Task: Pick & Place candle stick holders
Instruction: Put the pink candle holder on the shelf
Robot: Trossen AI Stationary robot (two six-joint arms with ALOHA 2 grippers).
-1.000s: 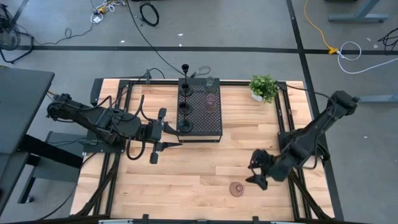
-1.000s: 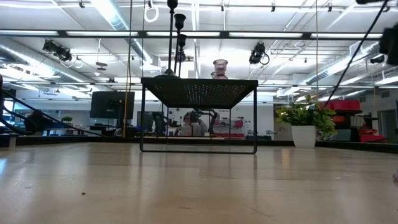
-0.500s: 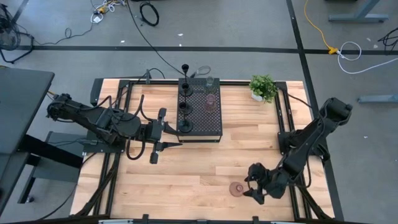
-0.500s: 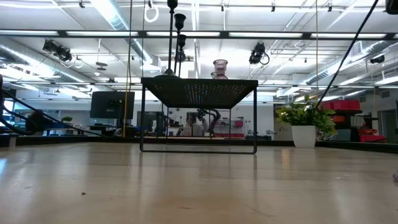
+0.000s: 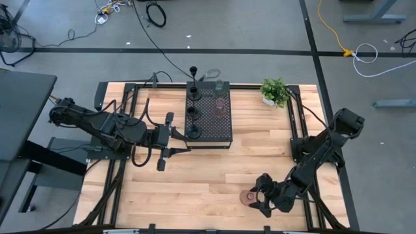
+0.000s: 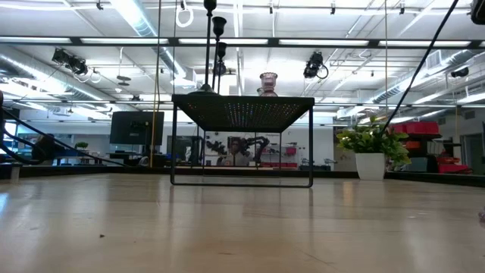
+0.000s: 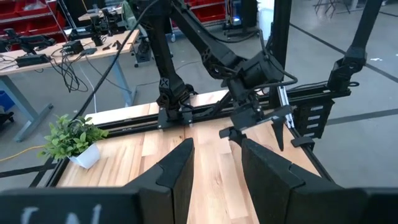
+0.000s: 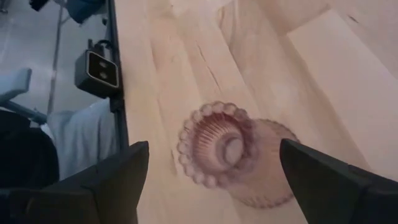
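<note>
A reddish-brown dome-like holder (image 5: 246, 197) sits on its base on the table near the front edge; it also shows in the right wrist view (image 8: 229, 151). My right gripper (image 5: 259, 197) is open right beside it, one finger on each side of it (image 8: 212, 163), touching nothing. Black thin-stemmed holders (image 5: 193, 112) stand along the left side of the black perforated block (image 5: 218, 127). A pinkish holder (image 5: 220, 106) and another low one (image 5: 219, 84) stand on it too. My left gripper (image 5: 166, 140) waits part shut, left of the block.
A small potted plant (image 5: 275, 91) stands at the table's far right. The block stands on thin legs (image 6: 242, 140) at the far middle. Black frame rails (image 5: 299, 123) run along both sides of the table. Bare wood lies between the block and the front edge.
My right gripper has gone toward the table's near edge and a little left, up to the reddish-brown holder, and stays open. The holder has not moved.
</note>
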